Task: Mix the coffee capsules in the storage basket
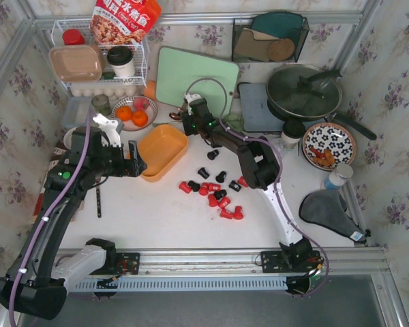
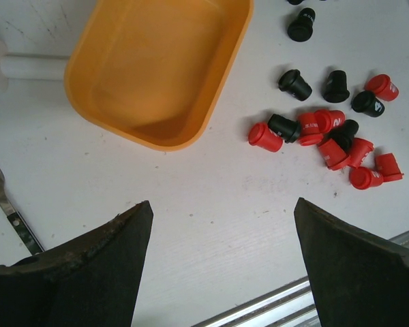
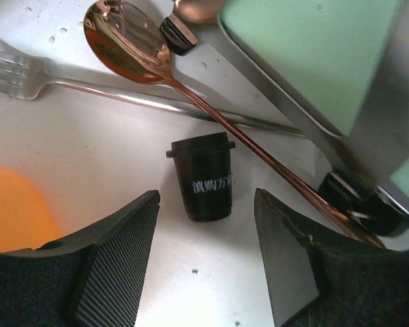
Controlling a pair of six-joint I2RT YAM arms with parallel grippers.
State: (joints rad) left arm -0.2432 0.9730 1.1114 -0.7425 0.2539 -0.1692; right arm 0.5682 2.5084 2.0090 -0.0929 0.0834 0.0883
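Observation:
The orange-yellow storage basket [image 1: 165, 151] sits left of centre and is empty in the left wrist view [image 2: 157, 61]. Several red and black coffee capsules [image 1: 215, 191] lie loose on the white table to its right; they also show in the left wrist view [image 2: 327, 129]. My left gripper [image 1: 133, 167] is open and empty at the basket's near-left side, above bare table [image 2: 221, 211]. My right gripper [image 1: 189, 126] is open behind the basket. One black capsule [image 3: 203, 174] lies on its side there, its end between the fingertips of the right gripper [image 3: 204, 197], not gripped.
A copper spoon [image 3: 123, 37], a fork [image 3: 27, 71] and a knife lie just beyond the black capsule, beside the green cutting board [image 1: 194, 75]. A bowl of oranges [image 1: 133, 112], a white wire rack [image 1: 99, 58], a pan [image 1: 303, 92], a floral plate [image 1: 328, 144] and a grey cloth [image 1: 327, 208] ring the table.

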